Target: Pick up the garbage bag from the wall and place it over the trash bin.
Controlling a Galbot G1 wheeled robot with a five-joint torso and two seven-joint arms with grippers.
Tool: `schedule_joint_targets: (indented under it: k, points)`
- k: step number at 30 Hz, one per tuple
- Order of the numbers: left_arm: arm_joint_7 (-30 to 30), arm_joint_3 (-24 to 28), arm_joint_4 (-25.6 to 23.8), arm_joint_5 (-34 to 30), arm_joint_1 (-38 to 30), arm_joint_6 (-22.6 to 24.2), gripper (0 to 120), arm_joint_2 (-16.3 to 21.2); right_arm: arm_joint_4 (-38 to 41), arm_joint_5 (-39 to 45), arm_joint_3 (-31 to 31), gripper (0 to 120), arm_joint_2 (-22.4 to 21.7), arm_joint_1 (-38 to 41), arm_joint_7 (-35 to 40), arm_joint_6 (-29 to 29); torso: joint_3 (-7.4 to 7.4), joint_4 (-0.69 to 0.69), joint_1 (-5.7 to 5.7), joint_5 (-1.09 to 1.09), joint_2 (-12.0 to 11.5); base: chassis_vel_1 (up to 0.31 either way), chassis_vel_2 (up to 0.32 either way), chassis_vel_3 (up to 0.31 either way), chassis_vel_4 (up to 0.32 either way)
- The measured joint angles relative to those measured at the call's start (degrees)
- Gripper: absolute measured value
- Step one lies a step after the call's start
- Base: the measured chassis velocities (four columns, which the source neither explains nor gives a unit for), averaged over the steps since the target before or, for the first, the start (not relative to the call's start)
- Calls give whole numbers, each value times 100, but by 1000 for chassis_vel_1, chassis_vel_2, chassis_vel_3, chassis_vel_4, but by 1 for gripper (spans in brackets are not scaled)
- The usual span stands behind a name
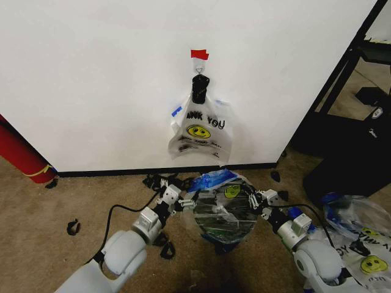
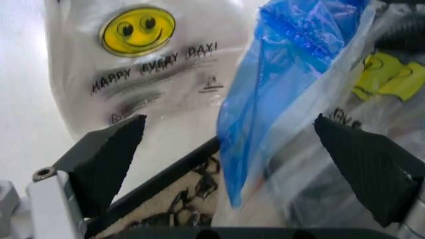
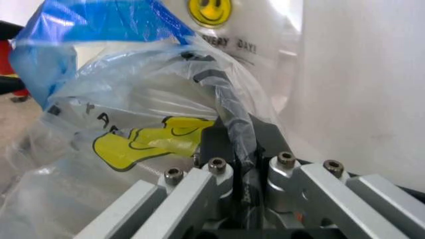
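Bunch of THANK YOU smiley bags (image 1: 201,129) hangs by a black clip (image 1: 200,89) from a hook under red tape (image 1: 199,55) — flat against the white surface. Red roll with a yellow band (image 1: 23,155) leans at far left, its end on the brown carpet (image 1: 55,213). Small black scraps (image 1: 73,227) lie scattered on the carpet. Black shelf frame (image 1: 342,79) stands at right. More smiley-print bags (image 1: 360,235) piled on the floor at lower right — crumpled.

See-through whitish garbage bag (image 1: 223,201) with yellow smiley, blue tape; white wall (image 1: 91,73); black-mesh trash bin (image 1: 223,223).
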Motion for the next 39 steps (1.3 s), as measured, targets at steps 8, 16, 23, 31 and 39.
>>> schedule_joint_targets:
  k: [8,16,23,31,39]
  points:
    - [-181,-98,-115,-259,-151,92,100,-100,101,-199,76,1,-51,-112,-340,179,0,0,0,0,0,0,0,0,0]
    - [-212,-183,45,-356,-354,168,100,-11,-234,-475,323,1,-114,-28,-1490,1019,0,-1,0,0,0,0,0,0,0]
    - [-177,-84,667,-333,-591,160,100,87,-547,-275,554,1,-71,104,-3123,1872,0,-1,0,0,0,0,0,0,0]
    - [13,-24,1031,-84,-547,118,100,62,-662,681,542,1,-40,111,-3687,1983,0,0,0,-1,0,0,0,0,0]
    - [622,-307,963,-380,-420,-652,100,115,-1042,1174,331,1,12,44,-2090,1382,0,-1,0,0,0,0,0,0,0]
